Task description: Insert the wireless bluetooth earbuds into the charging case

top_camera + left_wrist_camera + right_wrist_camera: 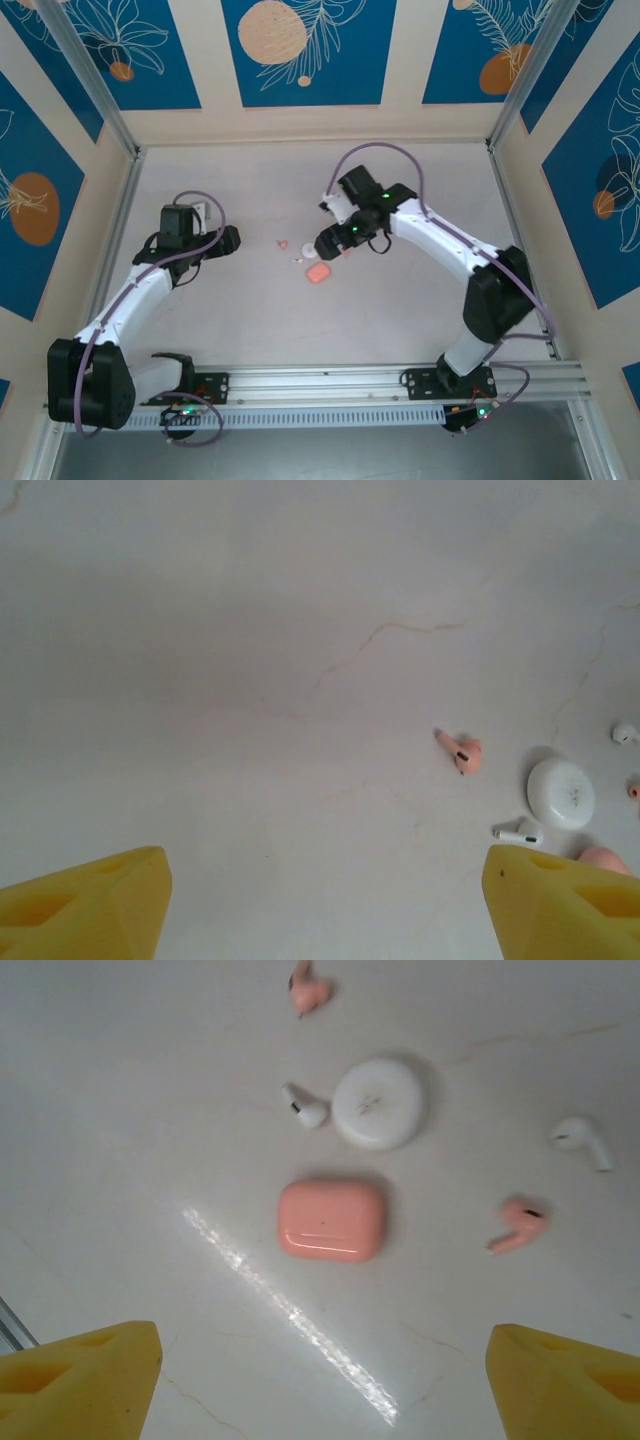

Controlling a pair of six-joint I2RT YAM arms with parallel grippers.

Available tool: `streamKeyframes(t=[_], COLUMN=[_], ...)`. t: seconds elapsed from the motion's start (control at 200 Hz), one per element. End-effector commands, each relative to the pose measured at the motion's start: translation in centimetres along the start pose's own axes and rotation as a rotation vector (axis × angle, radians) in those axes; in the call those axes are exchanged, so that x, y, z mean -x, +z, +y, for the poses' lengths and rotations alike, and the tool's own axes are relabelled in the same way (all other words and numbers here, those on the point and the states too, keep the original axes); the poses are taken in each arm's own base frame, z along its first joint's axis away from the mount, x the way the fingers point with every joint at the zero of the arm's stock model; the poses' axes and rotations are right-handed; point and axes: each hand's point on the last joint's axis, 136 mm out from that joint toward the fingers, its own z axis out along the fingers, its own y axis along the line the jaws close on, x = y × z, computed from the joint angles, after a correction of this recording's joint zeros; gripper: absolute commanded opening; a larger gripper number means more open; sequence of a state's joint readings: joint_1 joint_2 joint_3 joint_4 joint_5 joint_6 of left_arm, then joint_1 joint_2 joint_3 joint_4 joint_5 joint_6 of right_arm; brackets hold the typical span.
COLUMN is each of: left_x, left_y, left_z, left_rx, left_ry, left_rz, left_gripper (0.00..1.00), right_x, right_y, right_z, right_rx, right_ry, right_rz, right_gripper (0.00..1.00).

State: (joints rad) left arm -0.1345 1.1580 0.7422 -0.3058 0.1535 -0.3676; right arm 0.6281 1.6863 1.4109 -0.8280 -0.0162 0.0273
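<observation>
Pale veined table (pixel 250 330), white round disc (pixel 378 1103), blue leaf-patterned wall panels (pixel 300 50); aluminium rail (pixel 320 380) at near edge

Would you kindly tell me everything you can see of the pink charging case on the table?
The pink charging case is a small salmon-pink box with rounded corners, smooth and slightly glossy like plastic. It lies flat on the table and looks closed, with a faint seam line across it and a tiny dark dot on its upper face. In the right wrist view it sits just below the white disc, with a gap between them. Nothing touches it but the table.
</observation>
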Motion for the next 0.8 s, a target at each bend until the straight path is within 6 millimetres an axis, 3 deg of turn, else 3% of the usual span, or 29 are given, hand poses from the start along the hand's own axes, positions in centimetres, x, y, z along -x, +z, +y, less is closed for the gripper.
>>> streamKeyframes(t=[0.0, 0.26, 0.795], left_x=[-3.1, -4.0, -4.9], left_y=[0.2, 0.7, 1.4], left_z=[0.5, 1.0, 1.3], left_rx=[0.008, 0.022, 0.022], left_ry=[-0.045, -0.044, -0.046], left_rz=[0.101, 0.126, 0.143], left_gripper=[0.8, 0.8, 0.8], right_x=[-1.4, -1.9, -2.2], right_y=[1.5, 5.7, 10.4], right_z=[0.7, 0.9, 0.0], right_rx=[-0.018, -0.065, -0.089], right_ry=[-0.038, -0.098, -0.076], right_rz=[0.13, 0.27, 0.345], right_gripper=[0.85, 0.86, 0.89])
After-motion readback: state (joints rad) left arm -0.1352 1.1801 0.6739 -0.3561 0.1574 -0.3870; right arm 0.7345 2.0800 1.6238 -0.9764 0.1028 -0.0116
